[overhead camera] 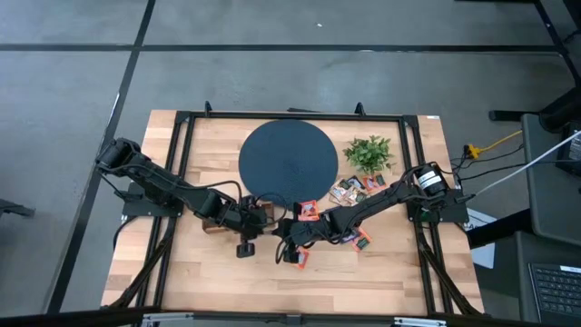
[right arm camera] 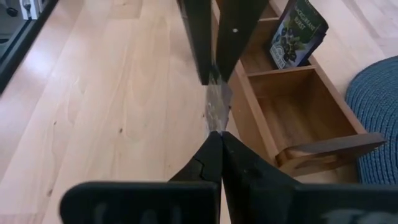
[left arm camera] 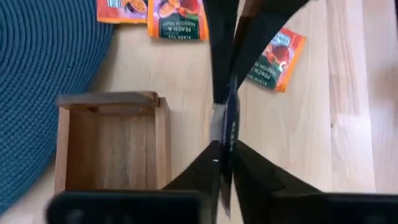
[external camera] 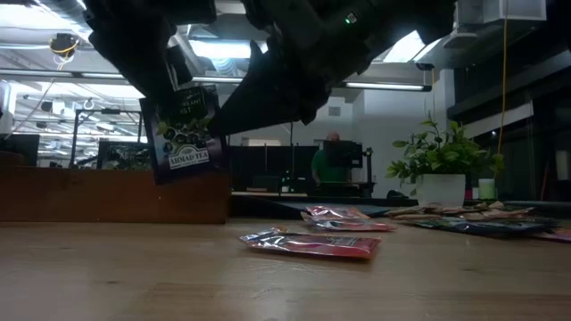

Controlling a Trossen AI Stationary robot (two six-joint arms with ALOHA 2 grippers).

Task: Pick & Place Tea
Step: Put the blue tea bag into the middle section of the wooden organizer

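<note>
Foil sachet [right arm camera: 217, 106] edge-on between both grippers' jaws, beside wooden box [right arm camera: 292, 106].

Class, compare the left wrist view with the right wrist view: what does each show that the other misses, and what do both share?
Only the left wrist view: orange-red peach sachets lying on the table, and one empty box compartment. Only the right wrist view: a dark sachet standing in a farther compartment of the wooden box. Both: the blue mat, the wooden table, and a thin sachet pinched edge-on between two opposing claws.
</note>
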